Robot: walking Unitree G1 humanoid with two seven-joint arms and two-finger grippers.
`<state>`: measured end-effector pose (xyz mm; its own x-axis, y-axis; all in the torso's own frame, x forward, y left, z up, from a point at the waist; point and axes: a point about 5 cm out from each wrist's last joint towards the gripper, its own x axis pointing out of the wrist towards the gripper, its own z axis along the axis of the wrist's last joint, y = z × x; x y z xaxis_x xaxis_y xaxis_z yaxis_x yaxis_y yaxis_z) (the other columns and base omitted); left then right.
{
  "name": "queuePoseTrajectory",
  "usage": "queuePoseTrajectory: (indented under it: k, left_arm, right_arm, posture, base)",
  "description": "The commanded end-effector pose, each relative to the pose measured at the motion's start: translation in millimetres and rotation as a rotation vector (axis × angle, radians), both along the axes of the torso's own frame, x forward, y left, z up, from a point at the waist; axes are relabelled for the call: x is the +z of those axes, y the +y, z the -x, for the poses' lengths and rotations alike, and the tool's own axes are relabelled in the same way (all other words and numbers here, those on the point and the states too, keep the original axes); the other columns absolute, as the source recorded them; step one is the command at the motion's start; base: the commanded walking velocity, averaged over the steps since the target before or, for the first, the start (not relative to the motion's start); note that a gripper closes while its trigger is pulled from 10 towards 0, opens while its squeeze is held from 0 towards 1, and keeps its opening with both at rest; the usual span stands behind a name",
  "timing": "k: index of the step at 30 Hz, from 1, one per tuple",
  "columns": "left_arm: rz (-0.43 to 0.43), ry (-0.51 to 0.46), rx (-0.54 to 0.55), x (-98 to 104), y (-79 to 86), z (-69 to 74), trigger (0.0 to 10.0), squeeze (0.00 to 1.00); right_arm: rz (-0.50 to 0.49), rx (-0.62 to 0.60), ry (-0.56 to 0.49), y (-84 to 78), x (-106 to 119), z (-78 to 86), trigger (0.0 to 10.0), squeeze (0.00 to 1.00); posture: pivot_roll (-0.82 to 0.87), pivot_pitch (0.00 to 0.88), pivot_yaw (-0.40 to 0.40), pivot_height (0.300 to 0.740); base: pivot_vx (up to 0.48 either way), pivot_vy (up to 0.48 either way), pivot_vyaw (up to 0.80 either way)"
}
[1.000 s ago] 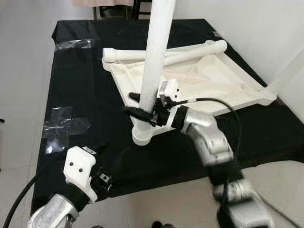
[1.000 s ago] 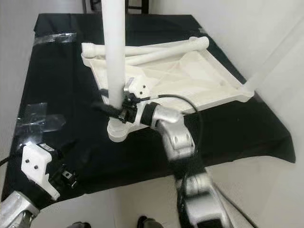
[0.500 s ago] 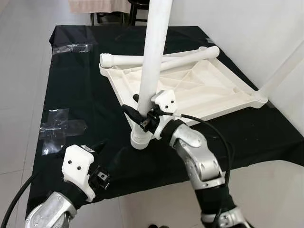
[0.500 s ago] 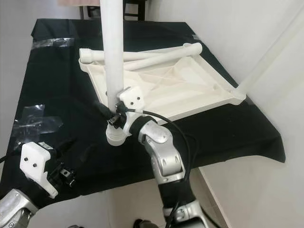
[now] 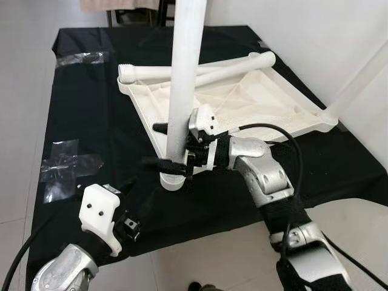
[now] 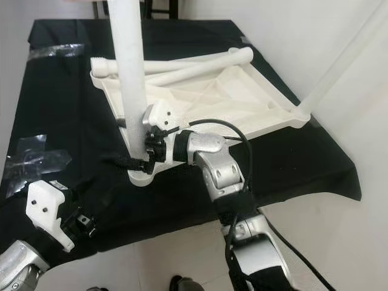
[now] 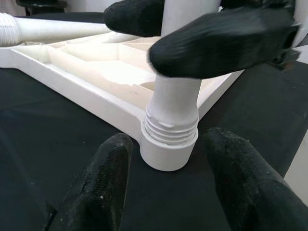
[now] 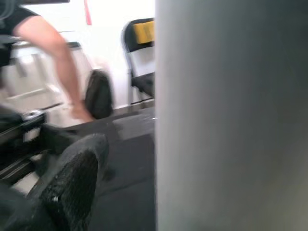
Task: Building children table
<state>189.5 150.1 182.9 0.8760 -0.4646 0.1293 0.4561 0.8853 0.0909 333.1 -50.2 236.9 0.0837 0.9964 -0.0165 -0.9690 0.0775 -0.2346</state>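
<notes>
An upside-down white plastic tabletop (image 5: 254, 100) lies on the black cloth. One white table leg (image 5: 182, 79) stands upright in its near corner socket (image 7: 168, 151), the screw thread showing just above the socket. My right gripper (image 5: 162, 145) is open around this leg low down, one black finger on each side. Two loose legs (image 5: 200, 70) lie crossed along the tabletop's far edge. My left gripper (image 7: 168, 143) is open and rests low on the cloth, pointed at the socket with its fingertips (image 7: 113, 159) either side of it, a short way off.
The black cloth-covered table (image 5: 91, 115) carries clear tape patches (image 5: 63, 167) on its left side. Its front edge runs just behind my left wrist (image 5: 100, 218). A white wall (image 5: 364, 36) stands on the right. A person's arm (image 8: 53, 53) and a chair (image 8: 139, 53) are beyond the table.
My right wrist has turned around the upright leg with its fingers open around it, and the head view has shifted. The left arm has stayed where it was.
</notes>
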Motion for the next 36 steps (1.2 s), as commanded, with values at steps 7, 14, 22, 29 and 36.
queuePoseTrajectory:
  k: [7,14,22,29,36]
  left_arm:
    - [-0.006,0.016,0.003,-2,1.6,4.4,10.0,0.00]
    - [-0.004,0.017,-0.002,-2,0.1,4.8,10.0,0.00]
    - [0.000,0.021,-0.006,-2,-1.3,6.7,10.0,0.00]
    - [-0.006,0.028,-0.004,-2,3.9,7.4,10.0,0.00]
    - [-0.002,0.026,-0.011,-1,2.2,5.6,10.0,0.00]
  right_arm:
    - [0.019,0.171,0.052,0.1,7,-4.4,0.0,0.00]
    - [-0.004,0.166,0.064,-8.2,7,-9.2,0.0,0.00]
    - [-0.051,-0.071,0.061,-29.3,-7,-14.4,0.0,0.00]
    - [0.110,-0.887,0.175,-47.7,-91,32.2,0.0,0.00]
    - [0.080,-0.815,0.138,-28.9,-82,25.6,0.0,0.00]
  posture:
    - [0.16,0.210,-0.136,0.740]
    - [0.15,0.216,-0.134,0.740]
    - [0.14,0.229,-0.140,0.740]
    - [0.11,0.262,-0.142,0.740]
    - [0.12,0.242,-0.129,0.740]
  base:
    - [0.000,0.000,0.00]
    - [0.000,0.000,0.00]
    - [0.000,0.000,0.00]
    - [0.000,0.000,0.00]
    - [0.000,0.000,0.00]
